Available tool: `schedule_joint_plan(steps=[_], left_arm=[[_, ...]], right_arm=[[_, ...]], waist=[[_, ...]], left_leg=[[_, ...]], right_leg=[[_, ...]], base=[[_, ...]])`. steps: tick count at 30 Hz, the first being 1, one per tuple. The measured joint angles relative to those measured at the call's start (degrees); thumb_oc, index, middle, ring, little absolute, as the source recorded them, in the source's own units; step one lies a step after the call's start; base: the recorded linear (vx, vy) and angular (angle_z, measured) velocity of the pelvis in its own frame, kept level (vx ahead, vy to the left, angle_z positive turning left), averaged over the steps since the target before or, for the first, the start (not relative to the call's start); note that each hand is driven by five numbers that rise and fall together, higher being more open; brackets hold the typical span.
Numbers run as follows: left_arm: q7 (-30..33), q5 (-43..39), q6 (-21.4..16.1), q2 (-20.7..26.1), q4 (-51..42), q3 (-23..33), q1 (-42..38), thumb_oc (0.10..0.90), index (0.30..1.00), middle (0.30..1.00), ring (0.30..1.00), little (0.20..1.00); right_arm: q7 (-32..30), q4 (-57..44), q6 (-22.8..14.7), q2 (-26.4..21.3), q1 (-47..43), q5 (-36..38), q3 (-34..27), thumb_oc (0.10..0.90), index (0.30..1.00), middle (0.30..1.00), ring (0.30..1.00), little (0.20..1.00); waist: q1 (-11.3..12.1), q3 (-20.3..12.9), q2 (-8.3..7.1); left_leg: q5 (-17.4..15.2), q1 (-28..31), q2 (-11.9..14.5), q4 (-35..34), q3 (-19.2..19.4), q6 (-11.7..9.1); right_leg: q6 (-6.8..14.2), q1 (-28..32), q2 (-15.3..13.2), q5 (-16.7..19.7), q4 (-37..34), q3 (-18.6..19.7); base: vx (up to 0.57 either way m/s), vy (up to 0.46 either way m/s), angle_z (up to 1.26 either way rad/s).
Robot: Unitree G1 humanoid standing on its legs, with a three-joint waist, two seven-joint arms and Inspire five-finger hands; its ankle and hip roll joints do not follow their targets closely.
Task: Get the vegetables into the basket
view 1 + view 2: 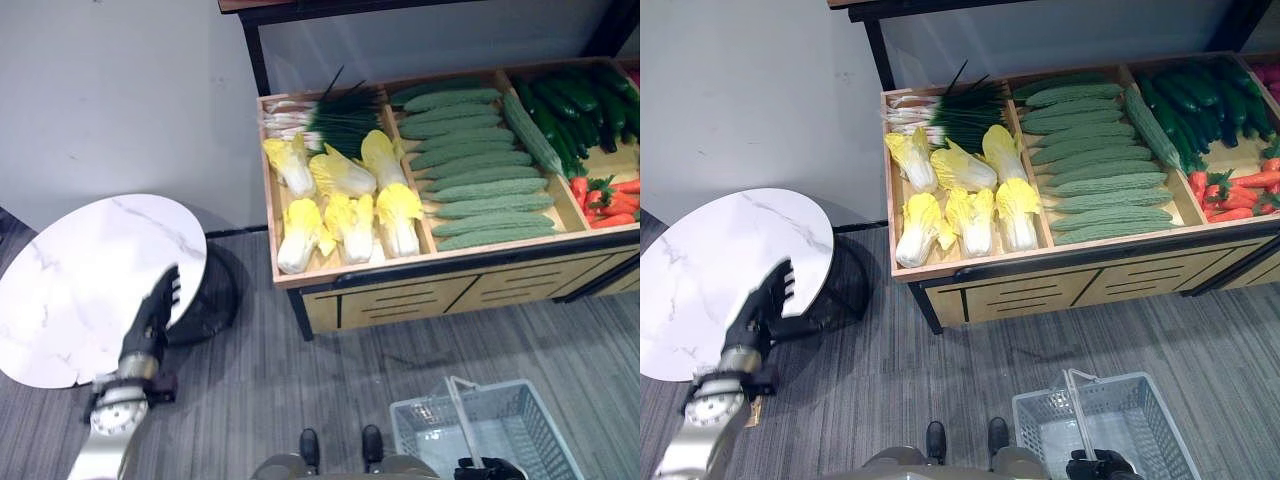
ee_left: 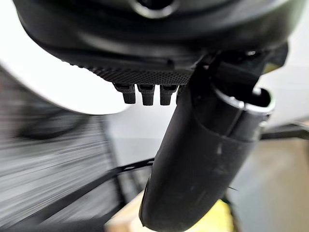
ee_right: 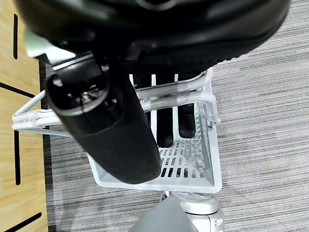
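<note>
A wooden display stand [image 1: 330, 270] holds yellow-white cabbages [image 1: 345, 195], green onions [image 1: 335, 118], pale green bitter gourds [image 1: 475, 170], dark cucumbers [image 1: 575, 100] and red carrots [image 1: 612, 205]. A pale grey plastic basket [image 1: 520, 435] sits low on the floor before the stand. My right hand [image 3: 113, 135] is shut on the basket's white handle [image 3: 181, 99], and the same hand [image 1: 487, 468] appears at the basket's near rim. My left hand [image 1: 152, 315] is held open over the edge of a round table, far left of the stand, with nothing in it.
A round white marble table [image 1: 85, 285] on a dark base stands at the left, beside the stand. Grey striped carpet [image 1: 300, 390] lies between the table, stand and basket. A pale wall runs behind.
</note>
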Motion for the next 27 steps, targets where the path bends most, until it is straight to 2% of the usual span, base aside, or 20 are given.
schedule_joint_plan(steps=[3, 5, 7, 8, 10, 12, 13, 14, 15, 16, 17, 18, 20, 23, 27], left_arm=[[1.2, 3.4, -0.7, 3.4, 1.2, -0.3, -6.2, 0.900, 1.000, 1.000, 1.000, 1.000], [2.0, 7.5, -0.7, 7.5, 2.0, -1.7, -9.8, 0.900, 1.000, 1.000, 1.000, 1.000], [2.7, 11.3, -1.9, 9.6, 2.4, -2.7, -12.9, 0.900, 1.000, 1.000, 1.000, 1.000], [2.9, 12.2, -1.9, 11.1, 2.4, -4.0, -13.7, 0.900, 1.000, 1.000, 1.000, 1.000], [3.1, 15.4, -2.1, 15.9, 3.9, -8.7, -16.2, 0.900, 1.000, 1.000, 1.000, 1.000], [3.2, 18.6, -2.6, 17.1, 6.9, -11.8, -19.0, 0.900, 1.000, 1.000, 1.000, 1.000], [2.7, 21.0, -2.5, 20.1, 9.7, -16.3, -21.3, 0.900, 1.000, 1.000, 1.000, 1.000], [2.9, 22.3, -2.9, 20.1, 11.5, -18.6, -23.3, 0.900, 1.000, 1.000, 1.000, 1.000], [2.5, 23.4, -3.0, 21.2, 14.3, -23.5, -27.2, 0.900, 1.000, 1.000, 1.000, 1.000], [2.2, 24.8, -3.0, 21.7, 15.5, -25.2, -28.4, 0.900, 1.000, 1.000, 1.000, 1.000], [1.9, 26.5, -3.0, 22.2, 17.3, -28.0, -30.5, 0.900, 1.000, 1.000, 1.000, 1.000], [1.2, 29.5, -2.9, 22.6, 20.5, -33.3, -34.7, 0.900, 1.000, 1.000, 1.000, 1.000], [0.7, 32.2, -2.8, 22.2, 22.3, -35.3, -36.2, 0.900, 1.000, 1.000, 1.000, 1.000], [0.0, 35.2, -2.4, 21.4, 27.1, -42.7, -41.0, 0.900, 1.000, 1.000, 1.000, 1.000], [-1.0, 38.0, -0.9, 13.8, 36.2, -45.6, -44.5, 0.900, 1.000, 1.000, 1.000, 1.000]], right_arm=[[0.0, 0.4, 0.0, -0.1, -0.9, -0.1, 0.7, 0.400, 0.300, 0.300, 0.300, 0.300], [-0.2, 0.0, -0.2, -0.2, -1.2, -0.3, 0.7, 0.400, 0.300, 0.300, 0.300, 0.300], [-1.0, -0.7, -0.6, -0.6, -1.1, -1.2, 0.6, 0.400, 0.300, 0.300, 0.300, 0.300], [-1.0, -0.9, -0.9, -0.7, -0.9, -1.3, 0.6, 0.400, 0.300, 0.300, 0.300, 0.300], [-1.4, -1.2, -1.6, -0.9, -1.1, -1.3, 1.0, 0.400, 0.300, 0.300, 0.300, 0.300], [-1.6, -1.3, -1.8, -1.4, -1.0, -1.3, 1.7, 0.400, 0.300, 0.300, 0.300, 0.300], [-2.2, -1.7, -1.9, -1.7, -1.4, -1.3, 1.7, 0.400, 0.300, 0.300, 0.300, 0.300], [-2.4, -2.0, -2.2, -2.1, -1.2, -1.2, 2.0, 0.400, 0.300, 0.300, 0.300, 0.300], [-2.5, -1.8, -2.2, -2.3, -0.8, -1.3, 2.1, 0.400, 0.300, 0.300, 0.300, 0.300], [-2.6, -1.7, -2.2, -2.4, -1.0, -1.2, 2.2, 0.400, 0.300, 0.300, 0.300, 0.300], [-2.7, -1.8, -2.2, -2.6, -1.2, -1.2, 2.2, 0.400, 0.300, 0.300, 0.300, 0.300], [-3.3, -1.7, -2.2, -2.9, -1.3, -1.3, 2.2, 0.400, 0.300, 0.300, 0.300, 0.300], [-3.5, -1.8, -2.2, -3.3, -1.6, -1.2, 2.2, 0.400, 0.300, 0.300, 0.300, 0.300], [-4.1, -0.7, -2.1, -3.8, -1.9, -1.2, 2.2, 0.400, 0.300, 0.300, 0.300, 0.300], [-4.9, 0.2, -1.6, -3.8, -3.2, -1.1, 2.1, 0.400, 0.300, 0.300, 0.300, 0.300]], waist=[[-0.7, 0.0, 0.05], [-1.7, 0.1, 0.16], [-3.4, 0.0, 0.89], [-3.5, -0.1, 1.13], [-3.7, -0.2, 1.61], [-5.4, -0.6, 2.61], [-6.2, -1.0, 3.46], [-7.0, -1.1, 4.19], [-7.3, -1.3, 4.62], [-7.9, -1.2, 4.93], [-8.5, -1.2, 5.36], [-9.1, -1.2, 6.06], [-9.7, -1.3, 6.88], [-10.8, -1.3, 7.83], [-11.5, -1.2, 8.84]], left_leg=[[0.0, 0.4, 0.0, 0.0, 0.5, 0.0], [-0.1, 0.8, 0.0, 0.0, 0.9, 0.0], [-0.4, 1.6, 0.0, 0.0, 1.7, -0.1], [-0.6, 2.0, 0.1, 0.0, 2.6, -0.1], [-0.9, 2.1, 0.4, -0.1, 4.1, -0.3], [-1.1, 2.1, 0.5, -0.1, 5.3, -0.3], [-1.2, 1.9, 0.5, -0.2, 6.2, -0.3], [-1.3, 1.9, 0.6, -0.3, 6.9, -0.4], [-1.3, 1.9, 0.6, -0.1, 7.1, -0.4], [-1.3, 1.8, 0.7, -0.2, 7.5, -0.4], [-1.3, 1.8, 0.7, -0.2, 7.9, -0.4], [-1.3, 1.6, 0.7, -0.3, 8.4, -0.4], [-1.3, 1.3, 0.8, -0.4, 8.8, -0.4], [-1.3, 1.2, 0.8, -0.1, 9.0, -0.4], [-1.4, 0.4, 0.9, -0.2, 9.5, -0.5]], right_leg=[[-0.1, 0.2, 0.0, 0.1, 0.0, 0.4], [-0.1, 0.3, 0.0, 0.1, 0.0, 0.9], [-0.1, 0.7, 0.0, 0.2, -0.1, 1.7], [0.1, 0.7, 0.2, 0.0, -0.3, 2.6], [0.3, 0.3, 0.5, 0.1, -0.3, 4.0], [0.3, -0.1, 0.6, 0.2, -0.3, 4.8], [0.4, -0.6, 0.8, 0.6, -0.2, 5.9], [0.3, -1.1, 0.9, 0.7, -0.3, 6.7], [0.4, -1.2, 0.9, 0.7, -0.3, 7.0], [0.4, -1.3, 1.0, 0.8, -0.3, 7.3], [0.4, -1.5, 1.0, 0.8, -0.3, 7.6], [0.5, -1.8, 1.1, 0.9, -0.2, 8.0], [0.3, -2.3, 1.2, 1.2, -0.1, 8.7], [0.2, -2.7, 1.3, 1.4, 0.0, 9.1], [0.2, -3.7, 1.5, 1.6, 0.0, 9.7]], base=[[0.01, -0.028, -0.08], [0.02, -0.018, -0.13], [0.03, -0.032, -0.23], [0.02, -0.021, -0.32], [0.03, -0.031, -0.41], [0.03, -0.031, -0.34], [0.02, -0.021, -0.45], [0.03, -0.038, -0.43], [0.02, -0.028, -0.21], [0.02, -0.029, -0.16], [0.02, -0.019, -0.21], [0.02, -0.026, -0.23], [0.00, -0.022, -0.23], [0.00, -0.024, -0.11], [0.01, -0.041, -0.09]])
